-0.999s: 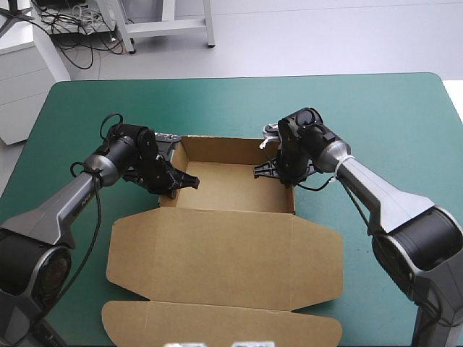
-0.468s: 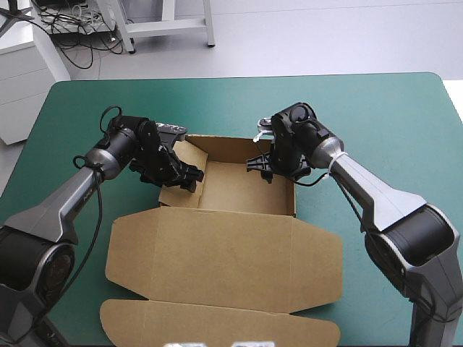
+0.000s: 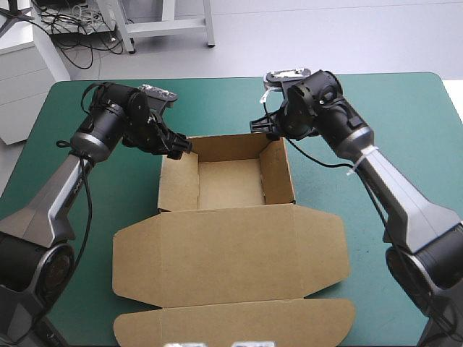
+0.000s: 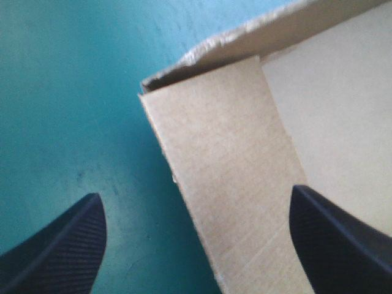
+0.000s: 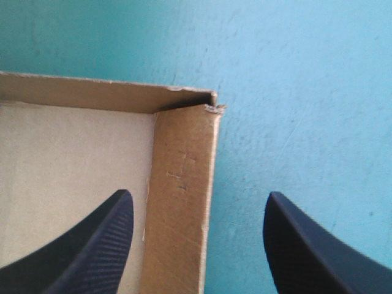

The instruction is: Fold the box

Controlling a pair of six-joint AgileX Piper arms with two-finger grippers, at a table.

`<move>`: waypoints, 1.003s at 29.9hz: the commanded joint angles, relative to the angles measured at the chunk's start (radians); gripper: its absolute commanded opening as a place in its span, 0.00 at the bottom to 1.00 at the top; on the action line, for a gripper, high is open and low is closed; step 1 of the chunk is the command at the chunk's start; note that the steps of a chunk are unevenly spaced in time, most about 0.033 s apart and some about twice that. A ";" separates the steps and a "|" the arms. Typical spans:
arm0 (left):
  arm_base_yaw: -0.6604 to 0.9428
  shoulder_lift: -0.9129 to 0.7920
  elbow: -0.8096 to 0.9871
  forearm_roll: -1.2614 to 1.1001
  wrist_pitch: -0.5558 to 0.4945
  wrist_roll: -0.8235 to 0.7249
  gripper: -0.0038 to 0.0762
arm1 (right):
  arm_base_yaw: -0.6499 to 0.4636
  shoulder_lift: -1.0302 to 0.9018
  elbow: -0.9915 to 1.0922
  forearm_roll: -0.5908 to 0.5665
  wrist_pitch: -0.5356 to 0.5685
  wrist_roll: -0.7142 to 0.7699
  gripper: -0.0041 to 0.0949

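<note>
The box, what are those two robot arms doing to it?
They are folding it. The box is an open tray, walls up, with its lid lying flat on the teal-green table. The left gripper is open over the far left corner and the right gripper is open over the far right corner. Neither squeezes the board.

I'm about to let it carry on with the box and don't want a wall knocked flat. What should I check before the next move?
1. Left gripper open: ok. Its fingers stand apart, with the left wall of the box between them.
2. Right gripper open: ok. The right wall is between its fingers.
3. Both side walls and the far wall raised: ok.
4. Walls tucked firmly enough to stay up: cannot tell.
5. Lid lying flat on the near side: ok.
</note>
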 commanded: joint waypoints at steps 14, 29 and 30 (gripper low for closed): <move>-0.006 -0.423 0.000 0.280 0.050 0.011 0.04 | -0.003 -0.148 -0.035 0.015 0.013 -0.014 0.63; -0.006 -0.971 0.599 0.149 -0.056 0.002 0.04 | -0.003 0.033 -0.011 0.017 0.013 -0.019 0.63; -0.006 -0.996 0.636 0.145 -0.056 0.002 0.04 | -0.005 0.035 0.004 0.017 0.013 -0.019 0.62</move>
